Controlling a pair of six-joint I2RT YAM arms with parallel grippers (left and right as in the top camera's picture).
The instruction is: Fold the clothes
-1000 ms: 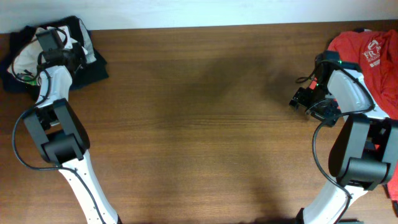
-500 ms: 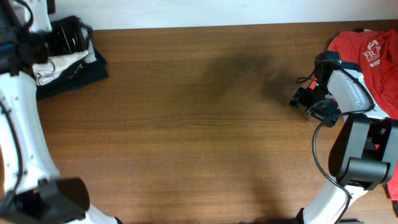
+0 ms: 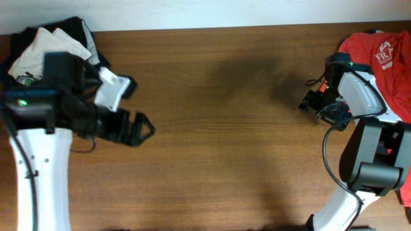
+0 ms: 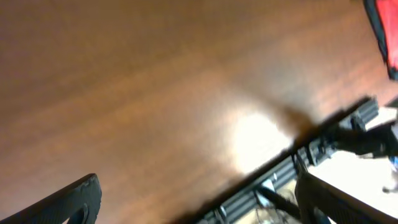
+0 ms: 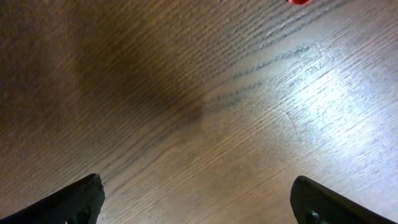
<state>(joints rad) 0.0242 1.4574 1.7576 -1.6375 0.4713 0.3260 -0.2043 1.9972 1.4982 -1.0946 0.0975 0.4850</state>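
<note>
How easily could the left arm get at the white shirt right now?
Probably yes. The white shirt lies uncovered atop the dark garments, close by the left arm, and the left gripper has open, empty jaws. It points away over bare table, so it must turn round first.

A robotics lab bench — wooden table [image 3: 225,141] with robot arms [image 3: 363,109] mounted.

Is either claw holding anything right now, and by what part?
Nothing is held. The left claw and right claw both stand open over bare table. The shirt lies apart from both, at the far left corner.
</note>
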